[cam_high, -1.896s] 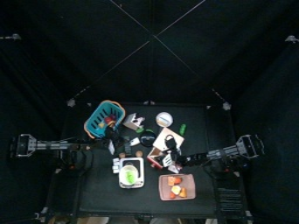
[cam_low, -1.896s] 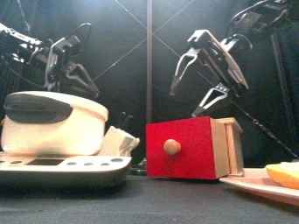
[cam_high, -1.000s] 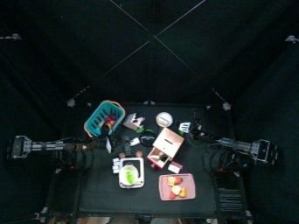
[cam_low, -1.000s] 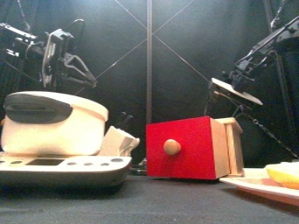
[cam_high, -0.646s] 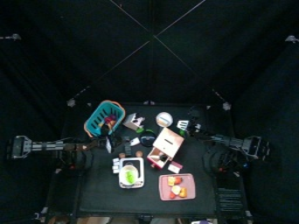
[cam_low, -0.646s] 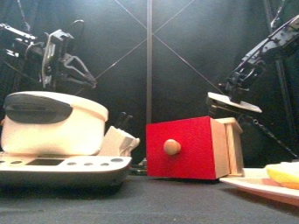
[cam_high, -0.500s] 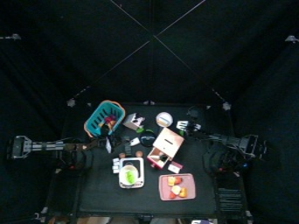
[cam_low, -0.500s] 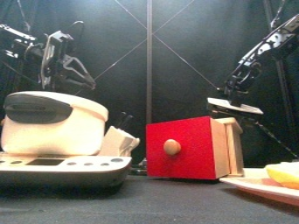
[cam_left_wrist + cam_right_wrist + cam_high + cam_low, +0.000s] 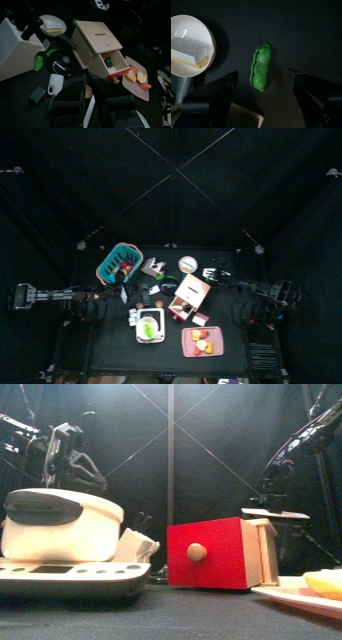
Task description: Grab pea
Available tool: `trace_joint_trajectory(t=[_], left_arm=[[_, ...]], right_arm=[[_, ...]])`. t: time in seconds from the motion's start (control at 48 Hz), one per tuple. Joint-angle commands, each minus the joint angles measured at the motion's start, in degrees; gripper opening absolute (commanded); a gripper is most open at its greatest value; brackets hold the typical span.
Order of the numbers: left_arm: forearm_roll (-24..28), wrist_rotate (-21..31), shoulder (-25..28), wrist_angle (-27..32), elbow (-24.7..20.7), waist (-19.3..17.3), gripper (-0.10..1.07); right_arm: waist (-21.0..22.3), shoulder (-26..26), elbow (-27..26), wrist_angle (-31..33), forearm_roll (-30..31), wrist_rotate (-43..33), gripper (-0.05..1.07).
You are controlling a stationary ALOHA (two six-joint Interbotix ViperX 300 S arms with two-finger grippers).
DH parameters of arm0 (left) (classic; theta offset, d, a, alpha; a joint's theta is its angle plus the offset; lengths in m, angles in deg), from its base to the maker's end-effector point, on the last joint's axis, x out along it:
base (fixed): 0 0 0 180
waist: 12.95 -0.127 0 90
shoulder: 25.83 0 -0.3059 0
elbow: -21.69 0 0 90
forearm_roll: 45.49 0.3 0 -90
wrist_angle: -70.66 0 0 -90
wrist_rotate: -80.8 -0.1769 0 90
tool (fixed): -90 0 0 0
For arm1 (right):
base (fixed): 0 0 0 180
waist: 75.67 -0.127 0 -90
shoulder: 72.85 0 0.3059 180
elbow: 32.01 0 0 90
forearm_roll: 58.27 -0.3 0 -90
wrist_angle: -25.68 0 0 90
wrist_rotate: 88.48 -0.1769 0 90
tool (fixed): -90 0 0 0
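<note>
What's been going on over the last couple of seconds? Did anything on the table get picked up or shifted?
Only the right arm moved: it swung away from above the red wooden box toward the right and back. Its open pincer now hangs over the pea, holding nothing. The left arm, the rice cooker and the plates stayed put.

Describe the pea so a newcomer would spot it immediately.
In the right wrist view, find the white bowl holding a sponge. Beside it, apart from it on the bare black table, lies the pea: a slim, glossy green pod, the only green thing there.
</note>
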Motion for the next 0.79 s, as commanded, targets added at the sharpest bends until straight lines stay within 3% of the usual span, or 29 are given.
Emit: trace_joint_trajectory(t=[0.0, 0.479, 0.771], left_arm=[[0.0, -0.09, 0.0, -0.09, -0.79, -0.18, 0.57], [0.09, 0.0, -1.14, -0.09, -0.18, -0.26, 0.57], [0.0, 0.09, -2.64, -0.18, 0.35, -0.26, 0.57]], right_arm=[[1.14, -0.97, -0.7, -2.02, 0.26, 0.09, 1.04], [3.43, -6.24, -0.7, -6.06, 0.88, 0.18, 1.02], [3.6, -6.42, -0.44, -5.98, 0.88, 0.09, 0.77]])
